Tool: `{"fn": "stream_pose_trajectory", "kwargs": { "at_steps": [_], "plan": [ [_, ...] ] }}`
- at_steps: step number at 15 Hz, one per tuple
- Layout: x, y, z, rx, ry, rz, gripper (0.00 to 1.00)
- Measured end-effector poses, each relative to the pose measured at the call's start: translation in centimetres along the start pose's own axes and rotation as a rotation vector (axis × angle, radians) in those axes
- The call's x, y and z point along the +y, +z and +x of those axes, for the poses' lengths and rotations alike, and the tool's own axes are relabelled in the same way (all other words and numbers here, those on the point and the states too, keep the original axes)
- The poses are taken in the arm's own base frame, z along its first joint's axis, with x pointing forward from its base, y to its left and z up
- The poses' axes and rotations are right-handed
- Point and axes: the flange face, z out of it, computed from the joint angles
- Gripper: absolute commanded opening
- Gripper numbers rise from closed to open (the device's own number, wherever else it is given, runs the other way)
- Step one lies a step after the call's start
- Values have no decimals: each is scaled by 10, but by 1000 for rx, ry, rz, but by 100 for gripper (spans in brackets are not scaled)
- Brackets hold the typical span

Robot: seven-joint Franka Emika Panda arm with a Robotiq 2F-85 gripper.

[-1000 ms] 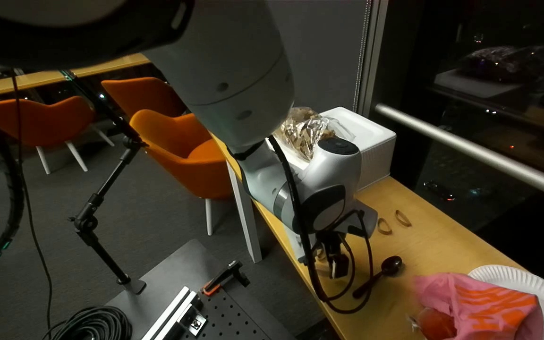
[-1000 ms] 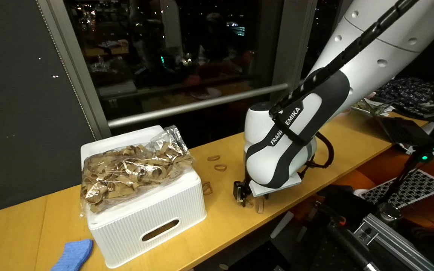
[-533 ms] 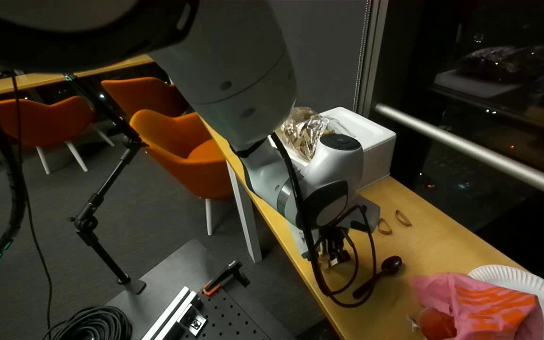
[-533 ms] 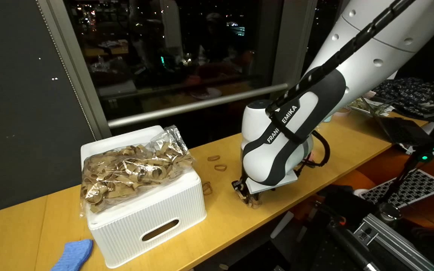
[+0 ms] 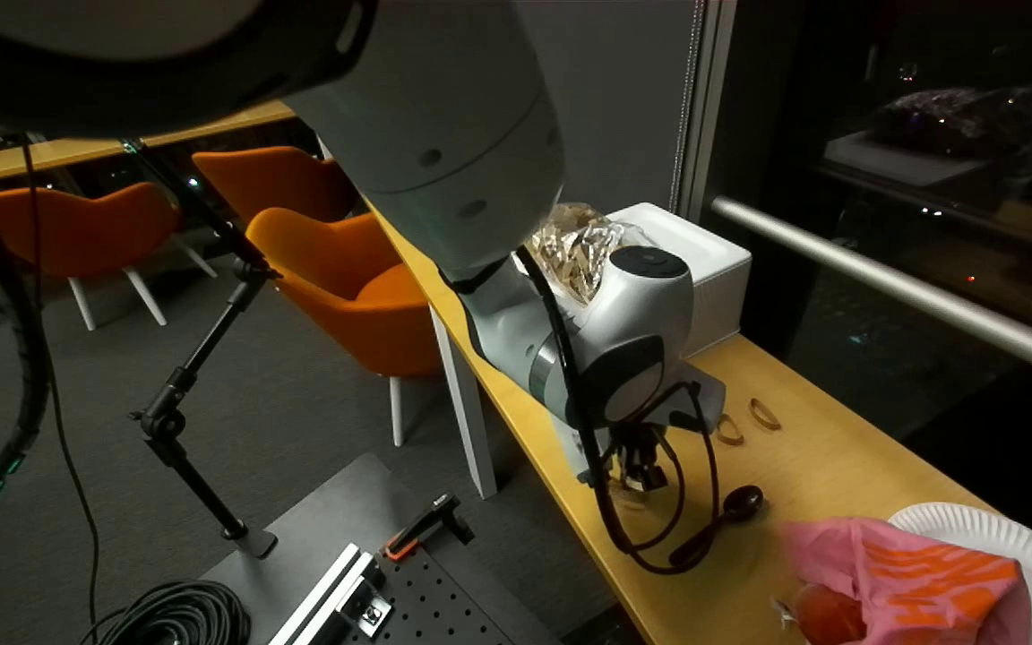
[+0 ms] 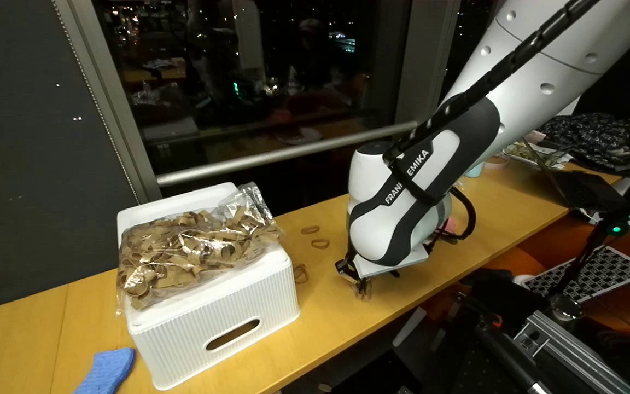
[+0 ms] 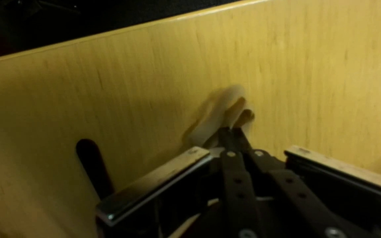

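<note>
At least one tan band (image 7: 215,118) is pinched by jaws pressed fully together, presumably because so thin a loop needs no wider grip, near the edge of the tabletop (image 6: 320,323) farther from the window (image 6: 315,60), with a black spoon (image 5: 743,504) nearby.

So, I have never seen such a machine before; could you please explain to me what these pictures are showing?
This is one white-and-black robot arm with a black two-fingered gripper. Two views are taken from outside the robot; the wrist view, from its wrist, looking along the gripper. On the yellowish wooden table are a black spoon, thin brown loops and a white ribbed box carrying a clear plastic bag of similar loops. The gripper is shut and seems to pinch a pale-brown loop, though the picture is blurred there.
</note>
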Motion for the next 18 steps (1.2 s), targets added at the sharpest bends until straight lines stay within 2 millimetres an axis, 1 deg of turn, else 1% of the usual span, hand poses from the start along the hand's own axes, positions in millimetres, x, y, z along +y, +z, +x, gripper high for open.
{"fn": "stream_pose_trajectory", "kwargs": {
  "at_steps": [2,7,10,14,16,18],
  "plan": [
    [-3,-6,7,16,1,8,0],
    [-17,-34,40,89,5,43,0],
    [-27,-44,54,120,1,60,0],
    [-51,-47,70,151,-30,71,0],
    [-66,-43,71,154,-52,71,0],
    [-76,-36,70,152,-69,69,0]
  ]
}}
